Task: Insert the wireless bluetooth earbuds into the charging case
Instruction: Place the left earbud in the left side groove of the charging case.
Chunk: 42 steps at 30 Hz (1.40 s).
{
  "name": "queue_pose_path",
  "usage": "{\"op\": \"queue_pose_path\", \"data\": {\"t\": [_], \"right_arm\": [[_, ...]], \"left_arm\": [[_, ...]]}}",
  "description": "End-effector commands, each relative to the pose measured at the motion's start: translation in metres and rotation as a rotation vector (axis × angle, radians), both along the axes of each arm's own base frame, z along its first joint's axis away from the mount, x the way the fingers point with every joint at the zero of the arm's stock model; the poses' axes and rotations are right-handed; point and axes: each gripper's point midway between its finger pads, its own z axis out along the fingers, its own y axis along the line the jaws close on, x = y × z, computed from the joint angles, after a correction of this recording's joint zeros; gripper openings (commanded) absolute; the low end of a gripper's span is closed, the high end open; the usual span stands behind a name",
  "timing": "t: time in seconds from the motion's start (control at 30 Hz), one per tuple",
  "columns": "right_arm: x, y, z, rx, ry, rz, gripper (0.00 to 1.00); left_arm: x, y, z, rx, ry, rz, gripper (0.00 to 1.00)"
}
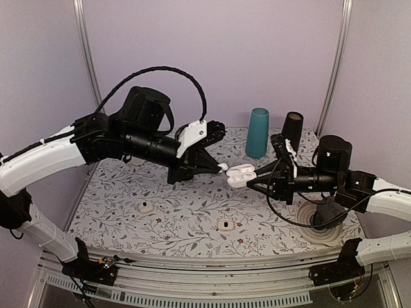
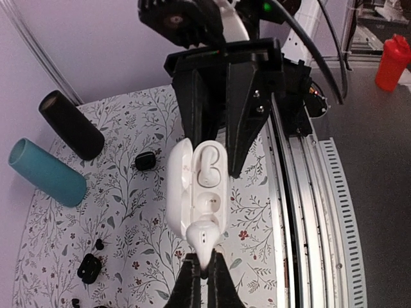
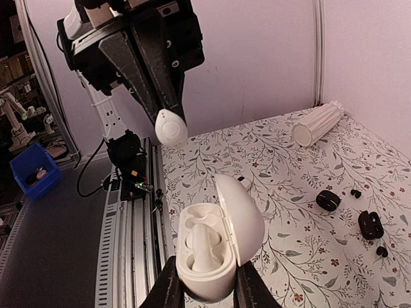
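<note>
Earbud: one white earbud (image 2: 204, 236), pinched at its stem end, rounded head leading toward the charging case (image 2: 212, 186).
Left end effector (image 2: 204, 266): narrow, closed on the earbud stem.
Charging case: lid flipped open, held in the air above the worktop (image 1: 180, 218), between the two arms.
Right end effector (image 3: 207, 285): partly closed, one finger on each flank of the case base.
Key relation: earbud sits just off the case end nearest the left arm. Top view shows a small gap, so not touching. Left wrist view overlaps the two, so contact can't be read from there.
Case long axis: roughly in line with the left end effector's reach, wells facing that way.
Lid: stands off to one side of the case base, clear of the approach line.
Earbud axis: stem points back into the fingers, roughly parallel to the case long axis, as far as I can judge.
Wells: right wrist view shows a white stem-like shape in one well, possibly the other earbud seated. Can't tell for sure which well is free.
Nearer arm: left does the moving, right just presents the case.
Next move (judgement): short advance along the case long axis, then seat the earbud in the free well, stem lined up with the recess.
Risk (judgement): glossy earbud held by a thin pinch could pivot on contact with the case rim.
</note>
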Motion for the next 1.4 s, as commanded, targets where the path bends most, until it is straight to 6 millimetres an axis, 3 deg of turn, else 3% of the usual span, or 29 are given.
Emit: {"op": "queue_pose_path", "data": {"t": [0.0,0.27,0.87,0.93,1.1,1.37], "right_arm": [[0.000,0.005,0.018,0.029,-0.036,0.029,0.04],[-0.001,0.011,0.020,0.030,-0.032,0.057,0.04],[0.002,0.011,0.029,0.049,-0.088,0.026,0.04],[0.002,0.011,0.028,0.049,-0.088,0.021,0.04],[0.003,0.010,0.028,0.050,-0.085,0.010,0.03],[0.009,0.006,0.025,0.069,-0.056,-0.039,0.03]], "left_arm": [[-0.015,-0.009,-0.014,0.074,0.021,-0.068,0.00],[-0.005,-0.018,-0.035,0.176,0.047,-0.028,0.00],[-0.004,-0.025,-0.056,0.276,0.074,-0.003,0.00],[-0.002,-0.025,-0.053,0.267,0.070,0.010,0.11],[0.003,-0.021,-0.039,0.222,0.037,0.045,0.27],[0.002,-0.007,-0.011,0.105,0.034,0.067,0.36]]}}
